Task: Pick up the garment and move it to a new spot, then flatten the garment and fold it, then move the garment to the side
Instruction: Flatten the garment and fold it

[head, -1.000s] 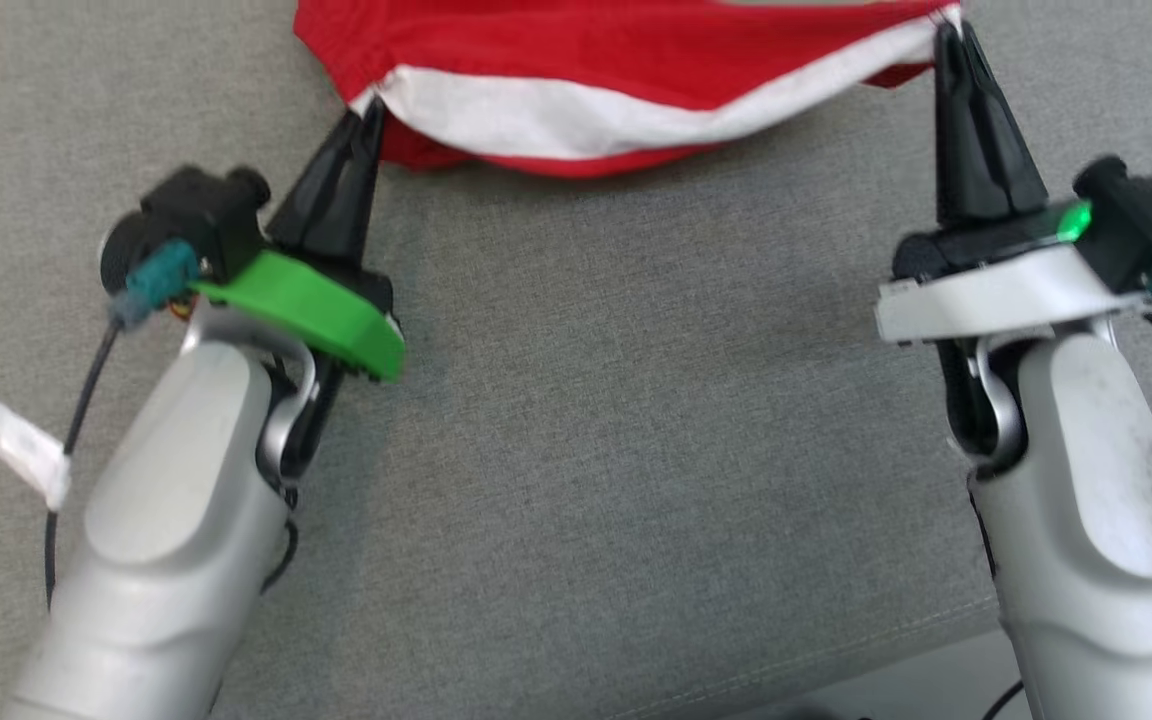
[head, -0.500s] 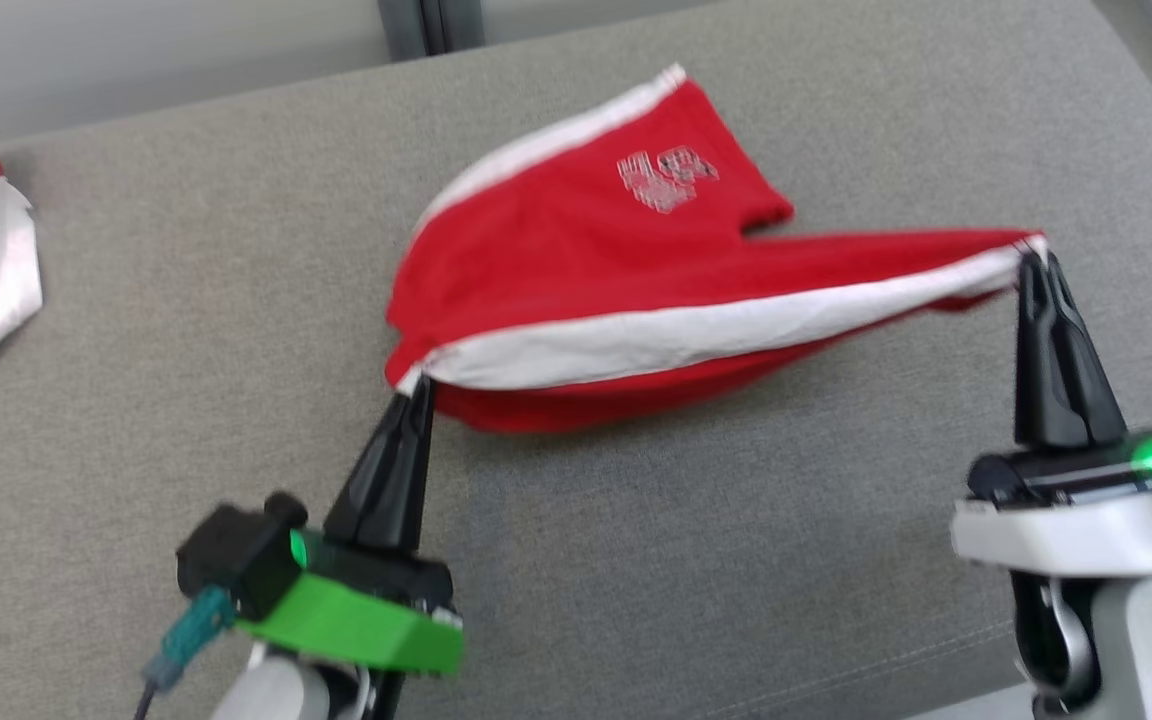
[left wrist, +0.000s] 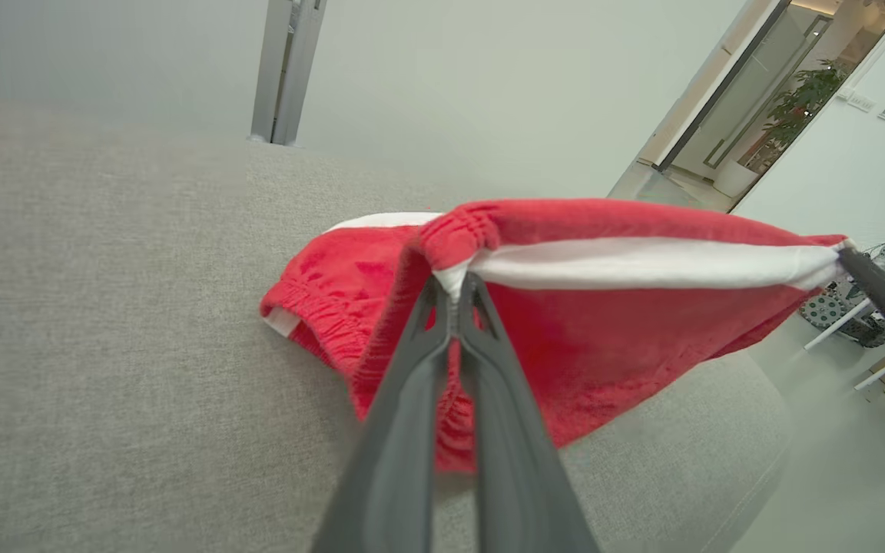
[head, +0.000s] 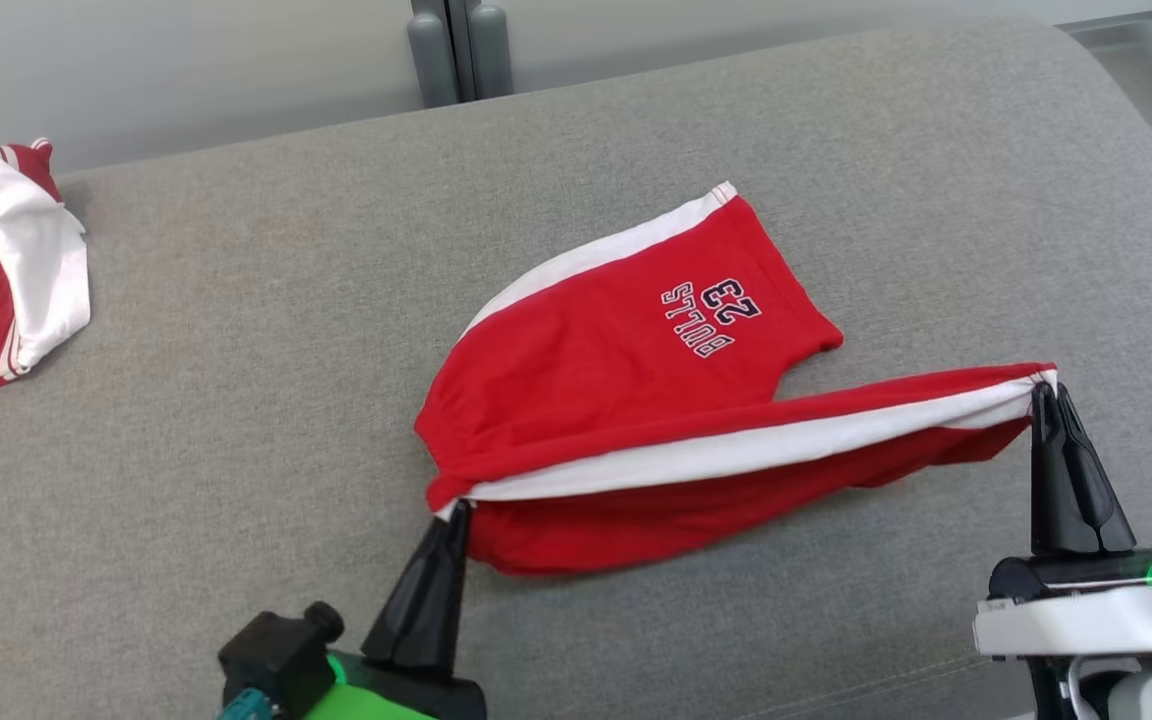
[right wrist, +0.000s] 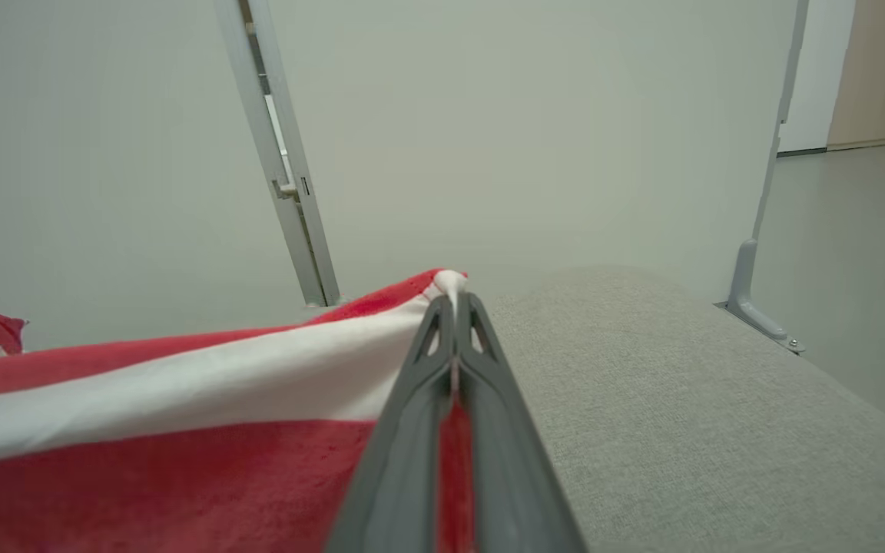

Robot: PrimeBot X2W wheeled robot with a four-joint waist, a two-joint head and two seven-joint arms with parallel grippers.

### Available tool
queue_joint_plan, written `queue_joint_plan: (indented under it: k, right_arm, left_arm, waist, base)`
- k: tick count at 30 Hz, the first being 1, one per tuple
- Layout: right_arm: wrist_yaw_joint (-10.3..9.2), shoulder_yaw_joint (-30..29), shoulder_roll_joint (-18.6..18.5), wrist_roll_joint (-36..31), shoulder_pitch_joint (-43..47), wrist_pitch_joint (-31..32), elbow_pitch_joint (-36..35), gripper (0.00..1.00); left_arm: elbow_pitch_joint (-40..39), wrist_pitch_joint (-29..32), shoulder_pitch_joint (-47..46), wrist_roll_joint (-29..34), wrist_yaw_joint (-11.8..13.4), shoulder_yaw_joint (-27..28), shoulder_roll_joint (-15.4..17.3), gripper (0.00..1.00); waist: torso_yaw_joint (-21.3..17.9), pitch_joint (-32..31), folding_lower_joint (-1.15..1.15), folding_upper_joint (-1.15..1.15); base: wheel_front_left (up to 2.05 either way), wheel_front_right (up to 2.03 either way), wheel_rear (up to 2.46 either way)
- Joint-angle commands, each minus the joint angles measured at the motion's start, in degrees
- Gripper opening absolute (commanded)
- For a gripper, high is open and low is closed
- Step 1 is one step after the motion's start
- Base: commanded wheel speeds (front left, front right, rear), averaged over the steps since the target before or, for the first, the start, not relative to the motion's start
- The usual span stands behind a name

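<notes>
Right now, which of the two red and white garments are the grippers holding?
The red shorts printed BULLS 23, in the middle, stretched between the left gripper and the right gripper. The other garment lies crumpled, untouched, at the far left.

Open grey cushion (head: 236, 420) separates the shorts (head: 626, 390) from a second garment (head: 6, 270).

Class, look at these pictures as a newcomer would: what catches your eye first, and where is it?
The red shorts with a white stripe, in the middle of the grey couch, stand out: one edge is stretched taut between the left fingers, shut on the waistband corner, and the right fingers, shut on the leg hem. Another red-and-white garment lies crumpled at the couch's far left edge.
</notes>
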Motion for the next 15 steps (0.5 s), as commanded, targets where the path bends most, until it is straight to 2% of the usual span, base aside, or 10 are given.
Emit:
queue_joint_plan:
  k: [1, 7, 15]
  right_arm:
    - [-0.08, -0.41, -0.05, -0.45, -1.96, -0.17, 1.59, 0.0]
    - [-0.07, -0.03, -0.12, -1.16, -9.27, -0.17, 11.08, 0.0]
    - [-0.08, 3.62, -4.35, -1.5, -25.74, -0.16, 26.32, 0.0]
  left_arm:
    - [1.15, 0.24, -1.15, -0.6, -0.43, -0.34, -0.47, 0.0]
    - [8.08, 1.81, -5.5, -3.9, -2.08, -0.9, -3.91, 0.0]
    - [18.37, 5.34, -17.48, -6.56, -2.82, 0.41, -7.24, 0.0]
  waist:
    - [0.73, 0.88, 0.0, 0.0]
    - [2.68, 3.74, 0.0, 0.0]
    - [5.31, 7.62, 0.0, 0.0]
  base:
    - [0.0, 0.0, 0.0]
    - [0.0, 0.0, 0.0]
    - [0.0, 0.0, 0.0]
